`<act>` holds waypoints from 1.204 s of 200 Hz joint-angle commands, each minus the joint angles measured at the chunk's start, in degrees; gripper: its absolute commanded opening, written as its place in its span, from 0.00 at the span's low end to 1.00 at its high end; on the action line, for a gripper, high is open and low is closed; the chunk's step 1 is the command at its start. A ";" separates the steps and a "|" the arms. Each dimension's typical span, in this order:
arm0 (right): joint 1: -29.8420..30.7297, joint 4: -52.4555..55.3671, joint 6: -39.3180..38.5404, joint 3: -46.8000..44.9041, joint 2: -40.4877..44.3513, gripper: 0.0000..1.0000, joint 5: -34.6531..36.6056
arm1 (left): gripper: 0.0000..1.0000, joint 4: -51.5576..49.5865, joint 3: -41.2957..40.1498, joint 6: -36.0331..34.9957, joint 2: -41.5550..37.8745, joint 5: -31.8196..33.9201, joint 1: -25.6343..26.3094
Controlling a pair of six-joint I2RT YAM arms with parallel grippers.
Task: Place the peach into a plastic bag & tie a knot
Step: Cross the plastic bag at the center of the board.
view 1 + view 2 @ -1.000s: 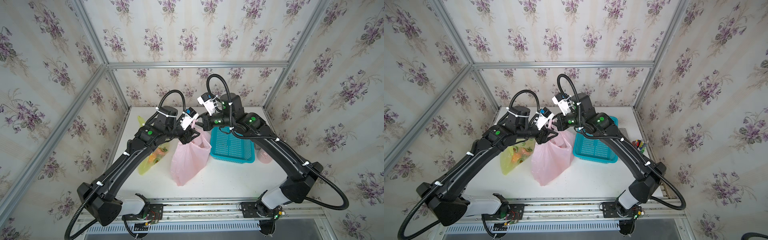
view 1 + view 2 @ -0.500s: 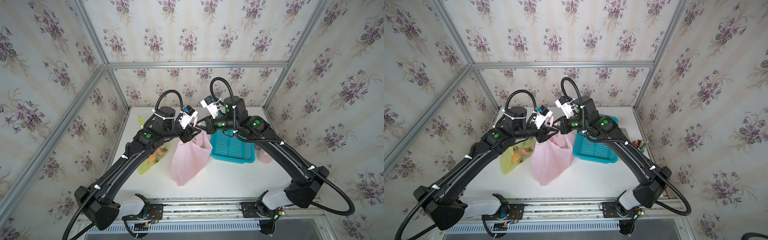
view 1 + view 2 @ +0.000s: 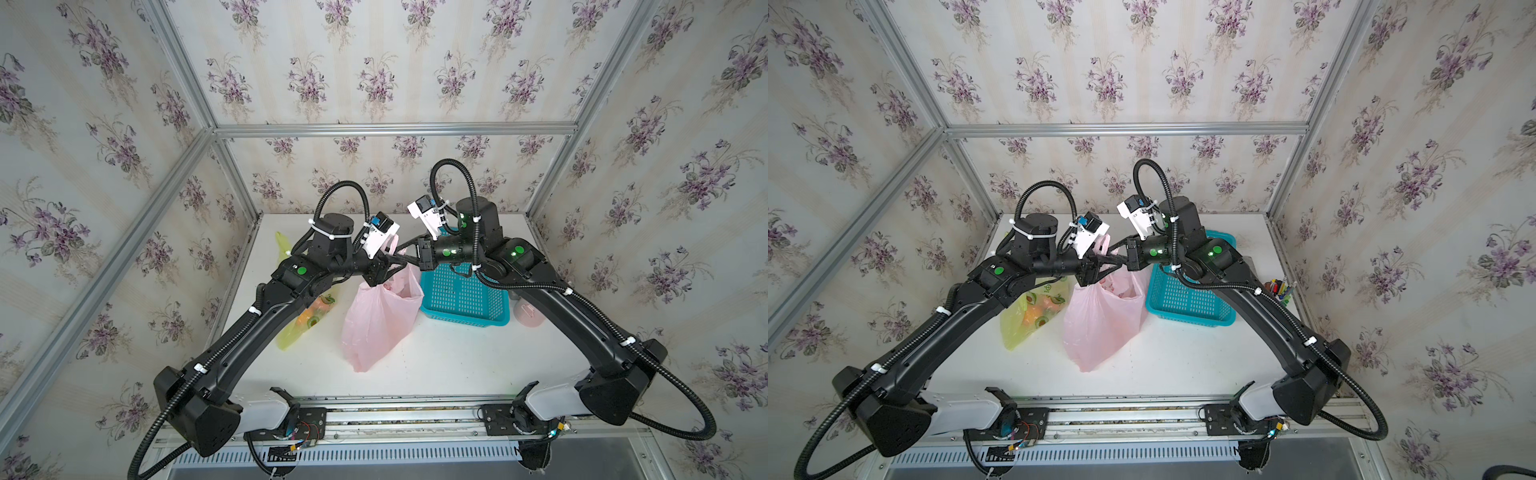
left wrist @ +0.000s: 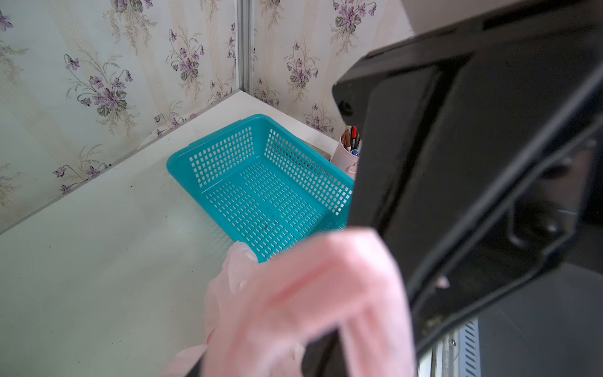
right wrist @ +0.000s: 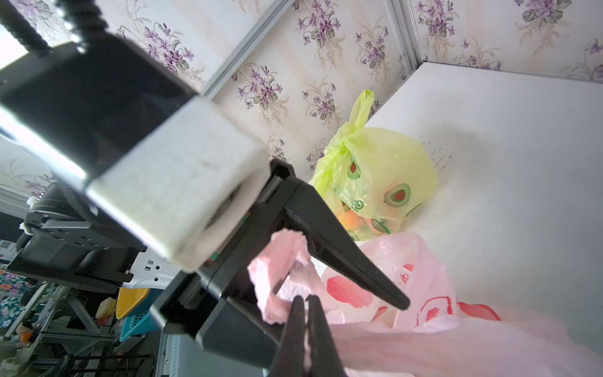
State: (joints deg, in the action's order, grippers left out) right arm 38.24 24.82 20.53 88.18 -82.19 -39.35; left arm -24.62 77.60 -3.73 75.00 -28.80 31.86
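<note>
Two tools meet above the counter (image 3: 436, 361) at the mouth of the pink bag (image 3: 380, 320). Its top is held up while its lower end lies on the counter, between a knotted yellow bag (image 5: 375, 176) and a teal basket (image 4: 261, 182). The right tool (image 5: 306, 298) is clenched on a strip of the pink film. The left tool (image 3: 1100, 268) has its jaws apart with one handle loop (image 5: 280, 258) draped between them, clamping nothing that I can see. The peach is not plainly visible (red print on the film confuses matters), so I judge it sits low inside the bag. The film looks thin, limp and slippery, and light apart from the fruit's weight. For knotting, the best hold is probably on the handles, bunched into cords close to the mouth.
</note>
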 commanded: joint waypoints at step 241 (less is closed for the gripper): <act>-8.77 -6.94 5.52 4.57 -2.68 0.53 -13.02 | 0.00 7.23 -1.75 0.59 -0.48 -1.98 -0.04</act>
State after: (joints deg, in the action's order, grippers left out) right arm 28.88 20.16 25.54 91.48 -83.88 -50.24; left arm -16.97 75.05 -2.46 74.35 -29.74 31.88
